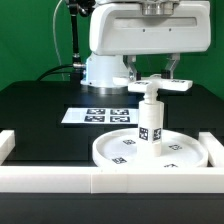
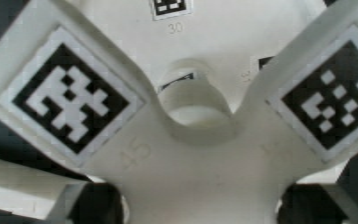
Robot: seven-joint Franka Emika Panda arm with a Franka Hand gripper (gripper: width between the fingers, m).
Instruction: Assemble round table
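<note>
1. Sitting by the counter's edge lined by the barrier bar (image 1: 110, 180), the round disc (image 1: 150, 153) carries the upright post (image 1: 150, 122). The foot piece (image 1: 160, 85) caps it, its arms spread out, directly beneath the gripper (image 1: 155, 74).
2. Wrist view: fingers (image 2: 78, 203) appear to pinch the foot piece, post centred below.

**No readable words, only coded tags and small numbers**

No letters, brand marks or signs are legible in either view. The only print is small numbers on the foot piece and the disc, and black-and-white square tags (image 2: 69, 90): machine patterns, not readable by eye.

Where they sit:
- Wrist view: two large tags on the foot piece (image 2: 194, 168), one on each of two lobes. A third tag is cut off at the frame edge, and I can't tell what it's on.
- Exterior view: tags on the side of the post (image 1: 150, 118), and several on the top face of the disc (image 1: 108, 150).
- Exterior view: a group of tags on the marker board (image 1: 105, 115), which lies flat on the counter (image 1: 40, 110).

The exterior-view tags are too small to make out their patterns.
</note>
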